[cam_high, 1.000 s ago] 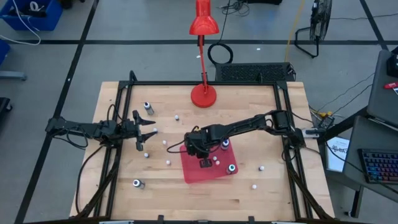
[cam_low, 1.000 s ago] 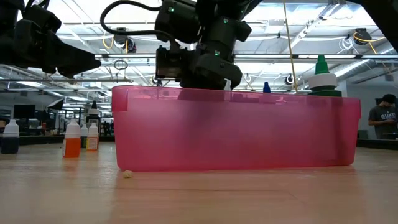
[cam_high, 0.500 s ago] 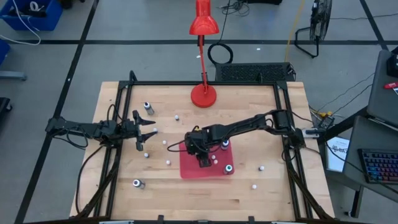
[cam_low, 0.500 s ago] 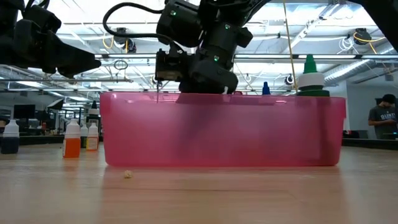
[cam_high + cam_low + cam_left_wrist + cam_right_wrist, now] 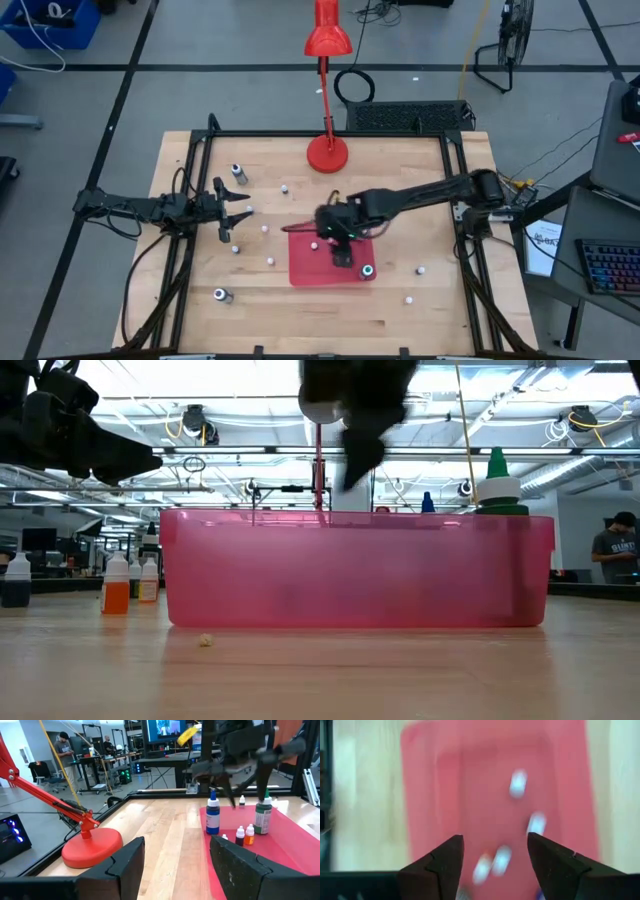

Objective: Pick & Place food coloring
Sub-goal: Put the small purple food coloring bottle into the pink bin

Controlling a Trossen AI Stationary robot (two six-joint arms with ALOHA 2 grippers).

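Note:
The food coloring is a set of small bottles. Some stand in the red tray (image 5: 305,268): a blue-topped one (image 5: 213,815), a green-topped one (image 5: 367,269) and a few tiny ones (image 5: 245,835). Others stand scattered on the wooden table, such as a grey vial (image 5: 238,172) and tiny white bottles (image 5: 271,260). My right gripper (image 5: 342,255) hangs open above the tray, nothing between its fingers (image 5: 440,865). Well left of the tray, my left gripper (image 5: 240,215) waits open over the table.
A red desk lamp stands with its base (image 5: 327,153) at the table's far edge. More loose bottles stand on the right (image 5: 420,269) and near left (image 5: 221,295). A dark frame rail (image 5: 195,170) runs along the table's sides. A crumb (image 5: 206,641) lies before the tray.
My right gripper has risen out of the tray and gone a little toward the table's right edge. The red tray, skewed a second ago, has turned square to the table and slid slightly left, then stayed put.

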